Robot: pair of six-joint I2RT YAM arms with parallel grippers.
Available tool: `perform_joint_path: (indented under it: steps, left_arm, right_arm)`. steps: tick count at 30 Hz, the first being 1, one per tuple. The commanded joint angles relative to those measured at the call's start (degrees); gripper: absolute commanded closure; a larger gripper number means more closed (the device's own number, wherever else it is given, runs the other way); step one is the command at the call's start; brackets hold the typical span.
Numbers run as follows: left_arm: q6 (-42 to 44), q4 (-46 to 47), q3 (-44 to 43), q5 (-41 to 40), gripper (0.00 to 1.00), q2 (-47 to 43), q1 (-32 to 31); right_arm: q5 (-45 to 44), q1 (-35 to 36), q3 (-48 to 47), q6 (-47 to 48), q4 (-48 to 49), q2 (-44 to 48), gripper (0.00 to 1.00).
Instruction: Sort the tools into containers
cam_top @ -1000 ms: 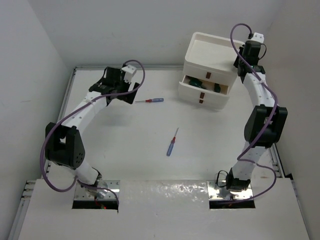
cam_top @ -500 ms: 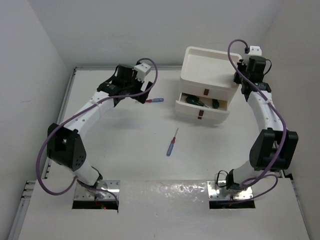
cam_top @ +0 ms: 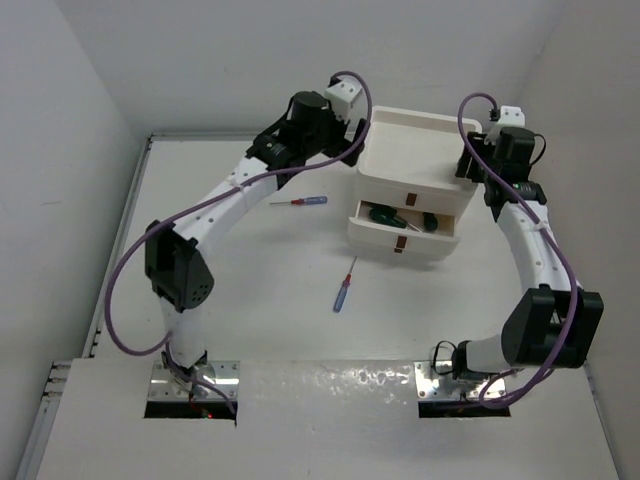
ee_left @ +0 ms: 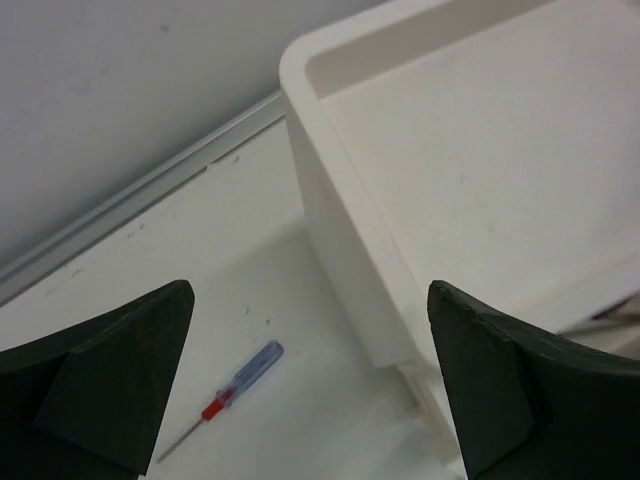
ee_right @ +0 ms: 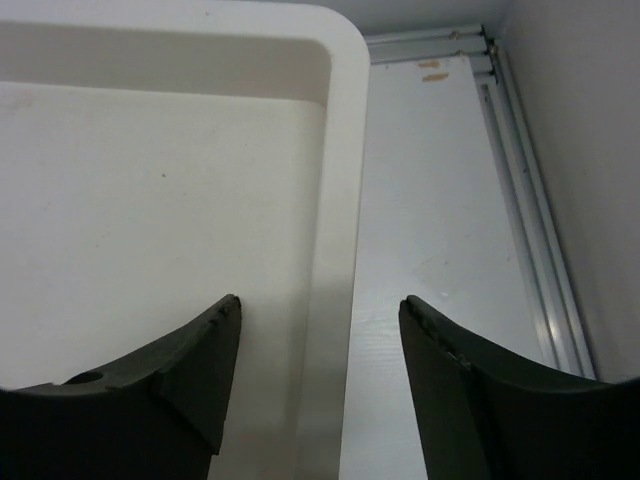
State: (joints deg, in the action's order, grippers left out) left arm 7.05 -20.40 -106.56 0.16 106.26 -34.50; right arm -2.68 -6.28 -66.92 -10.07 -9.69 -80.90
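The containers are a white stack of drawers [cam_top: 412, 135] with a rimmed tray top [ee_left: 470, 150] [ee_right: 150, 180]. Its middle drawer [cam_top: 400, 232] stands pulled out, with dark-green-handled tools [cam_top: 385, 213] inside. Two thin blue-and-red screwdrivers lie on the table. One [cam_top: 303, 201] [ee_left: 233, 388] is left of the stack, the other [cam_top: 343, 288] in front of it. My left gripper [cam_top: 347, 135] [ee_left: 310, 295] hangs wide open and empty above the stack's back left corner. My right gripper [cam_top: 473, 162] [ee_right: 320, 310] is open, with its jaws either side of the tray's right rim [ee_right: 338, 250].
The side wall [ee_right: 590, 150] and a metal rail [ee_right: 525, 200] run close along the right of the stack. The back wall [ee_left: 120, 90] rises just behind it. The table's back edge rail [ee_left: 150, 195] runs past the stack's corner.
My left arm swung right, from above the left screwdriver to the stack's left side. My right gripper has opened off the tray rim. The stack has shifted nearer and slightly left.
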Motion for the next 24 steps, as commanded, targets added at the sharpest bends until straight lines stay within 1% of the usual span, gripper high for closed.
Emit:
perform_joint_path:
  steps: [1,4,6,9,10,12,13,14,15,16,17,18,19,20,21,22,24]
  left_arm:
    - [-4.41,0.54,-8.19,-2.44,0.0,6.32,-0.3]
    - [-4.67,0.02,-12.95,-1.58,0.0,9.58,-0.65]
    - [-4.41,-0.25,-14.63,-1.13,0.0,10.98,-1.0]
    - [-5.37,-1.22,-16.66,-3.5,0.0,13.17,-1.27]
    - [-5.73,-1.3,-16.83,-5.33,0.02,13.79,-1.27]
    - [-6.6,-1.48,-17.01,-7.71,0.05,15.72,-1.36]
    - [-6.52,-1.66,-17.27,-9.03,0.1,16.6,-1.36]
    - [-6.52,-1.83,-17.62,-9.3,0.11,17.4,-1.36]
    - [-6.52,-2.01,-17.89,-9.48,0.13,18.71,-1.36]
    - [-6.52,-2.36,-18.06,-9.57,0.19,19.33,-1.36]
    - [-7.74,-2.45,-17.98,-9.74,0.24,19.6,-1.36]
    - [-8.88,-2.36,-17.63,-9.83,0.27,19.86,-1.36]
    - [-9.33,-2.01,-16.32,-9.92,0.33,19.78,-1.27]
    - [-9.6,-1.4,-15.79,-9.92,0.35,19.6,-1.36]
    - [-10.03,-1.22,-15.26,-9.92,0.35,19.34,-1.36]
    - [-10.12,-1.13,-14.56,-9.48,0.36,19.25,-1.45]
    - [-10.56,-1.22,-14.29,-9.3,0.37,18.99,-1.36]
  right_arm:
    - [1.98,0.57,-1.46,2.94,-6.65,0.22,0.33]
    - [-0.56,0.57,-1.64,3.91,-7.97,2.58,0.24]
    - [-1.54,0.57,-2.43,3.74,-9.2,5.3,0.23]
    - [-3.2,0.83,-1.03,1.11,-10.87,9.61,0.22]
    - [-3.73,1.27,0.45,0.49,-10.35,13.89,0.23]
    - [-3.48,1.97,5.03,-1.35,-8.5,18.39,0.3]
    - [-2.0,2.67,6.08,-1.88,-8.59,22.24,0.36]
    - [0.28,3.38,7.05,-3.11,-10.5,23.67,0.47]
    - [1.17,4.25,7.67,-3.73,-11.39,24.99,0.7]
    - [1.97,7.13,10.2,-4.52,-11.75,27.53,0.81]
    - [2.5,9.42,12.31,-5.74,-11.14,28.77,0.9]
    - [3.89,13.62,14.6,-6.19,-9.92,29.83,1.0]
    - [4.69,15.49,17.14,-6.98,-8.69,30.8,1.0]
    - [5.92,17.17,22.3,-8.2,-5.54,31.85,1.0]
    - [10.28,18.31,24.62,-8.65,-3.68,31.95,1.0]
    - [11.45,20.15,28.64,-9.09,-1.23,31.77,1.0]
    - [11.56,22.27,31.57,-10.24,-0.07,30.46,1.0]
